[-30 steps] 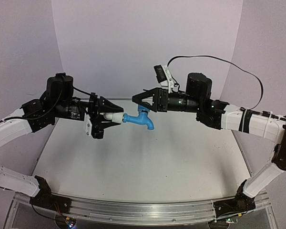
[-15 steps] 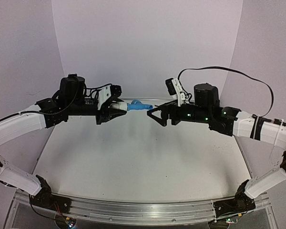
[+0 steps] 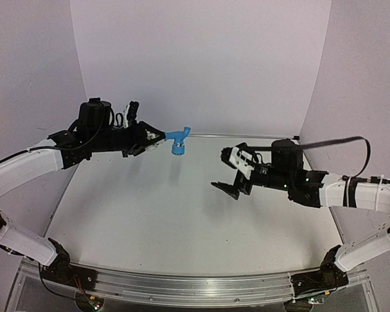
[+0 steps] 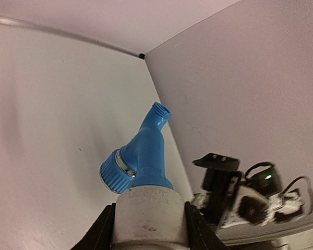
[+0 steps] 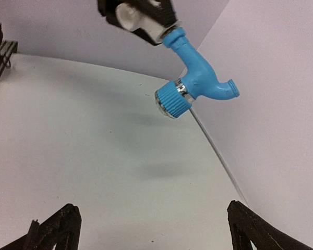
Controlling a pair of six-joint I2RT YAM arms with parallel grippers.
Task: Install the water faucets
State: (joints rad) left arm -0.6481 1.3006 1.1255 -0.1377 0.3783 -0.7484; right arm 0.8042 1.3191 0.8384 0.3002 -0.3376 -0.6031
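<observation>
The light-blue faucet (image 3: 177,138) is joined to a white cylindrical fitting (image 3: 157,137) and is held in the air above the back left of the table. My left gripper (image 3: 153,138) is shut on the white fitting (image 4: 148,213). The faucet (image 4: 146,151) sticks out past the fitting, with its ribbed knob low and its threaded spout pointing up. My right gripper (image 3: 231,183) is open and empty. It hangs well above the table, to the right of the faucet and below it. In the right wrist view the faucet (image 5: 198,83) is far beyond my open fingertips (image 5: 57,229).
The white table (image 3: 182,214) has pale walls at the back and on both sides. A black cable (image 3: 331,142) runs along the right arm. The right arm (image 4: 240,200) shows in the left wrist view, beyond the faucet.
</observation>
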